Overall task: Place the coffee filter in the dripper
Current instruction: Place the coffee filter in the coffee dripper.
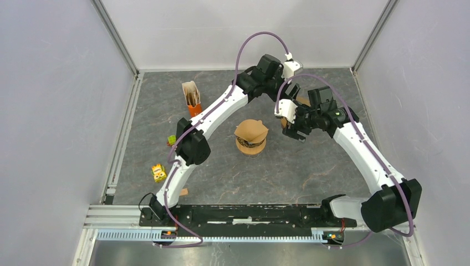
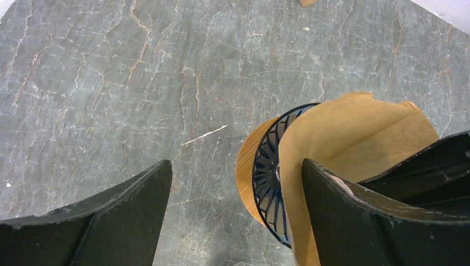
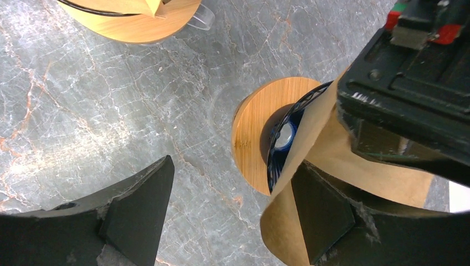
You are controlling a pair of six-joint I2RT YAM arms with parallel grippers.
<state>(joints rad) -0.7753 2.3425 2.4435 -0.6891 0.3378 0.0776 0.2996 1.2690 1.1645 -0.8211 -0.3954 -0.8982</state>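
The left gripper (image 2: 235,166) and right gripper (image 3: 233,165) are both gaping wide, gripping nothing. Two drippers are sitting on the worktop (image 2: 111,83), one brown filter draping each: the near dripper (image 3: 252,130) and its filter (image 3: 332,160) just beside both grippers' right fingers, the far dripper (image 3: 133,22) ahead of the right gripper

Left black claw (image 2: 235,166) and right black claw (image 3: 231,166) both gape wide, pointing downward, close together.

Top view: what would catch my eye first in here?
The left arm and right arm lean together at the table's far right, left gripper and right gripper open by a dripper with brown filter paper on it. At centre stands a second dripper, topped with a filter.
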